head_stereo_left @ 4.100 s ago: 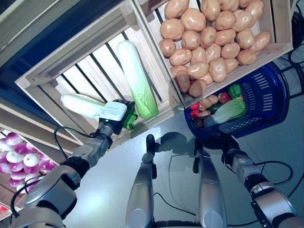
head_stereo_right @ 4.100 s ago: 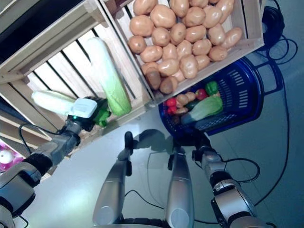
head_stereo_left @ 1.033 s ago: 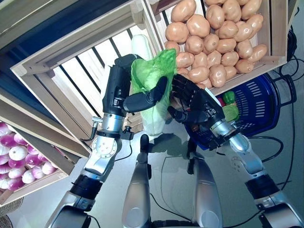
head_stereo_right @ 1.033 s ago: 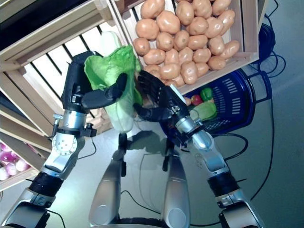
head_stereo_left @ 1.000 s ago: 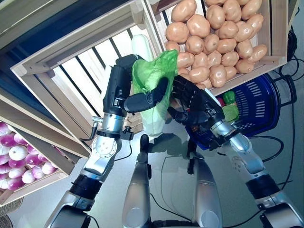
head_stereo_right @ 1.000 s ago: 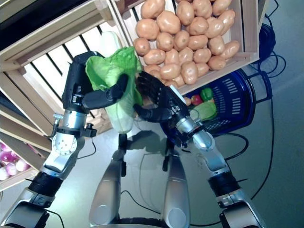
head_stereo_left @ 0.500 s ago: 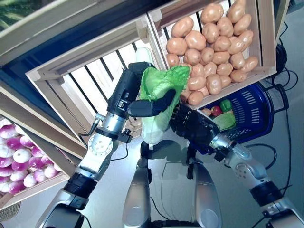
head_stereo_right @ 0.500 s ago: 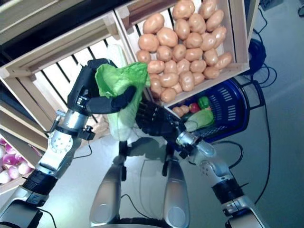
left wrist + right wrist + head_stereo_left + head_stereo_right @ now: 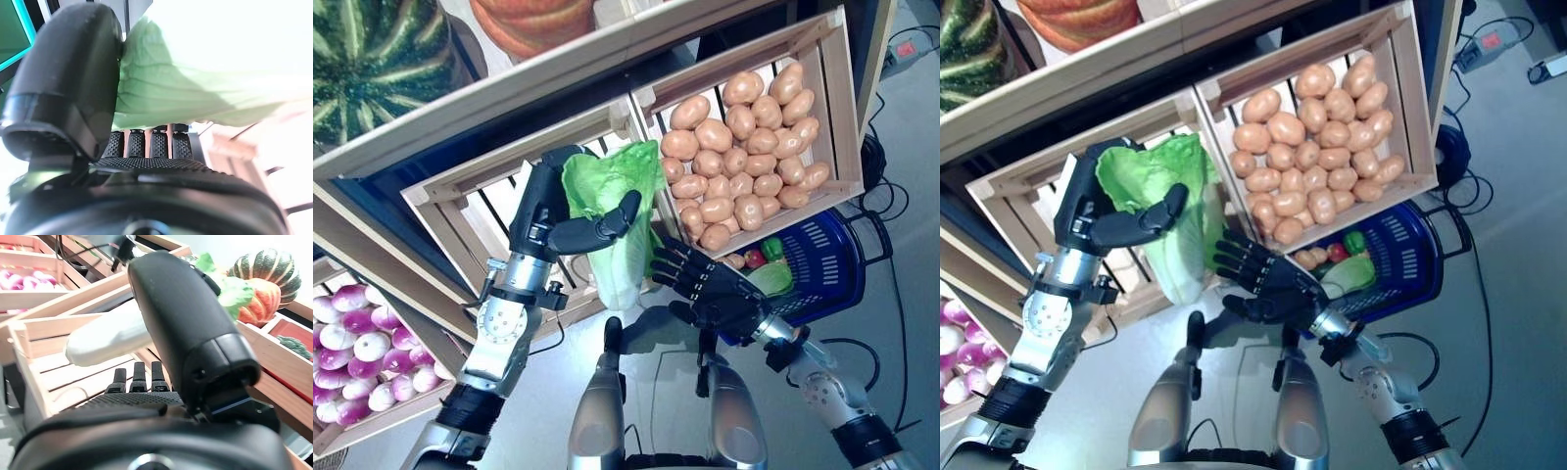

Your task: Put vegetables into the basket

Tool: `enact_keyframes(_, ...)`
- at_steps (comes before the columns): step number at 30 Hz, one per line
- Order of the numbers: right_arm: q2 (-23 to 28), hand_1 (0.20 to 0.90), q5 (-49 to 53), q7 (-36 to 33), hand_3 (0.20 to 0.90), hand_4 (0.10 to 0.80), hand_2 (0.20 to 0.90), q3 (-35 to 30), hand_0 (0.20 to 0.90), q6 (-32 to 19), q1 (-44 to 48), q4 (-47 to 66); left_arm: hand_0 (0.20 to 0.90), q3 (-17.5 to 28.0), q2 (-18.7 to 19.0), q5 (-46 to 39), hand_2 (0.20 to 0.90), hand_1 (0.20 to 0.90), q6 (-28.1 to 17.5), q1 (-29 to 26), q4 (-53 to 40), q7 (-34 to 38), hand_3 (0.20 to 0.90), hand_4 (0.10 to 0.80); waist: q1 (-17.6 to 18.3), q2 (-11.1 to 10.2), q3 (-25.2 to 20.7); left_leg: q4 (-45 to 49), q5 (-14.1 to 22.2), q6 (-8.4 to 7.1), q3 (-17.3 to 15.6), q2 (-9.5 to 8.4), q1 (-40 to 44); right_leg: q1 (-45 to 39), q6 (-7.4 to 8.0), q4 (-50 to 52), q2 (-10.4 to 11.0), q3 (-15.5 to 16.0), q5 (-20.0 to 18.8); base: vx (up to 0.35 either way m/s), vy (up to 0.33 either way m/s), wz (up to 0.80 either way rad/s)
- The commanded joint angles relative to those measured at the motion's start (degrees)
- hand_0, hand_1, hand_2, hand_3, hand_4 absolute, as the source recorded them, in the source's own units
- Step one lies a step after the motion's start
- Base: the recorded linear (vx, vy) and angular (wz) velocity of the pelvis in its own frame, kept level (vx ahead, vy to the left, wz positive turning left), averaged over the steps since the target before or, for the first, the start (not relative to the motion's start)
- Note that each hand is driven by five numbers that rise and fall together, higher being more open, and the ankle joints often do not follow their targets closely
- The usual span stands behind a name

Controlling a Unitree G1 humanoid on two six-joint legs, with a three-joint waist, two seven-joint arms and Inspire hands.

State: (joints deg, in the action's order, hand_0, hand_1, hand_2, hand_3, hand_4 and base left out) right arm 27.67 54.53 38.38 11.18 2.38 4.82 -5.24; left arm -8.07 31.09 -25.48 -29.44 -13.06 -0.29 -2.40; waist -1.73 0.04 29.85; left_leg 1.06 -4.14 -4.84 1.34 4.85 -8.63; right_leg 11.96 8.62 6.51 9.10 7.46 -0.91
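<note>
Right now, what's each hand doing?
Left hand: shut on the cabbage.
Right hand: open, holding nothing.

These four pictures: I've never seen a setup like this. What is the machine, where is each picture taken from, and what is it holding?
It is a humanoid robot with two silver arms ending in dark hands. The two wide pictures come from a stereo camera on its head, looking down at a produce stand. The two close pictures come from cameras on its wrists, so each is mostly filled by that arm's own hand.

The left hand is curled round a cabbage, leafy green end up, held in front of a slatted crate. The left wrist view shows the thumb pressed on the green leaves. The right hand is spread open just below the cabbage, holding nothing.

Beside it sits a crate of potatoes. Below that is a blue basket, already holding some vegetables. Higher shelves hold a watermelon and a pumpkin.
</note>
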Motion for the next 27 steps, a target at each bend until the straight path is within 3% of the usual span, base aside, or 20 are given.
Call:
enact_keyframes(1,-1.52,0.9,4.41,5.95,0.9,0.8,0.9,-1.47,0.9,-0.96,-2.8,6.23,0.3,3.33,-0.05,-4.33,0.3,0.3,-4.59,1.06,-7.23,-2.5,0.3,0.4,0.26,-2.22,-10.78,-0.48,-0.53,1.63,-0.6,-3.59,-2.46,-6.64,-4.95,-6.08,-3.12,3.65,-0.65,0.113,0.026,0.14)
enact_keyframes(6,-1.51,0.9,2.03,5.9,0.9,0.8,0.9,-0.9,0.9,-0.77,-3.45,6.68,0.3,2.36,-1.62,-8.22,0.3,0.3,-2.75,1.83,-7.49,-6.32,0.3,0.4,0.31,-2.22,-11.57,-0.14,0.18,1.75,-0.39,-3.63,-1.34,-7.74,-5.09,-6.11,-3.15,3.85,-0.33,0.063,0.022,0.06)
enact_keyframes(11,-1.37,0.9,1.35,5.27,0.9,0.8,0.9,1.09,0.9,1.01,-3.2,8.29,0.3,-1.32,-3.9,-11.48,0.3,0.3,0.91,2.19,-7.8,-9.47,0.3,0.4,0.32,-2.41,-12.23,-0.2,0.91,2.13,-0.45,-3.56,0.34,-9.14,-4.99,-6.58,-3.18,3.69,-0.34,0.064,0.017,0.0)
enact_keyframes(17,-1.62,0.9,-1.33,0.72,0.9,0.8,0.9,4.32,0.9,-0.57,-2.66,9.42,0.3,-6.43,-6.38,-15.36,0.3,0.3,3.75,2.46,-8.01,-14.1,0.3,0.4,0.35,-2.5,-12.95,-1.42,1.16,2.48,-0.62,-3.37,2.12,-10.18,-4.68,-7.63,-3.29,3.18,-0.94,0.045,0.02,-0.03)
enact_keyframes(27,-2.39,0.9,0.61,3.01,0.9,0.8,0.9,9.29,0.9,2.89,-1.02,10.97,0.3,-12.83,-7.79,-16.34,0.3,0.3,8.08,1.41,-9.39,-18.49,0.3,0.4,0.17,-2.49,-13.81,-2.0,1.61,2.99,-0.87,-3.35,3.73,-11.31,-4.53,-8.04,-3.47,2.6,-1.11,0.019,0.005,-0.01)
